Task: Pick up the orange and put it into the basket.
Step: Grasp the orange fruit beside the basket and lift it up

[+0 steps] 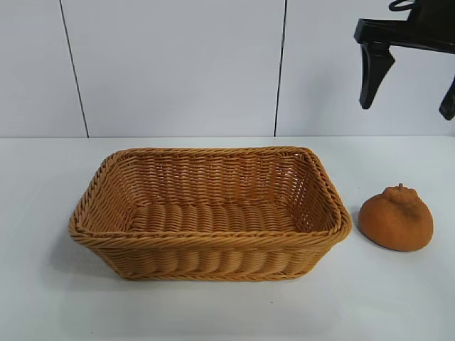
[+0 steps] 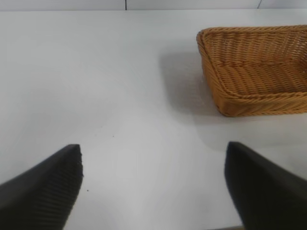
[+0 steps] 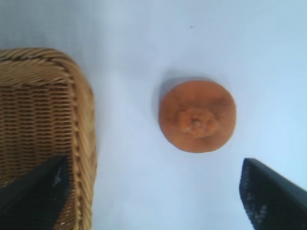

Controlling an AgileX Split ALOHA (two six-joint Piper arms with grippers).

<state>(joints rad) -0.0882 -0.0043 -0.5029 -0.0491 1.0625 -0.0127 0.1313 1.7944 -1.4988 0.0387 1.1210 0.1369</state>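
The orange [image 1: 396, 219] is a dull orange-brown fruit with a bumpy knob on top. It sits on the white table just right of the basket [image 1: 210, 211], a large empty tan wicker basket at the middle. My right gripper [image 1: 409, 103] hangs open high above the orange, at the top right. In the right wrist view the orange [image 3: 197, 116] lies below and ahead of the open gripper [image 3: 153, 179], with the basket's rim [image 3: 81, 120] beside it. My left gripper [image 2: 153, 155] is open over bare table, apart from the basket [image 2: 254, 67].
The white table [image 1: 43, 185] runs around the basket, with bare surface at the left and in front. A white panelled wall [image 1: 178, 64] stands behind.
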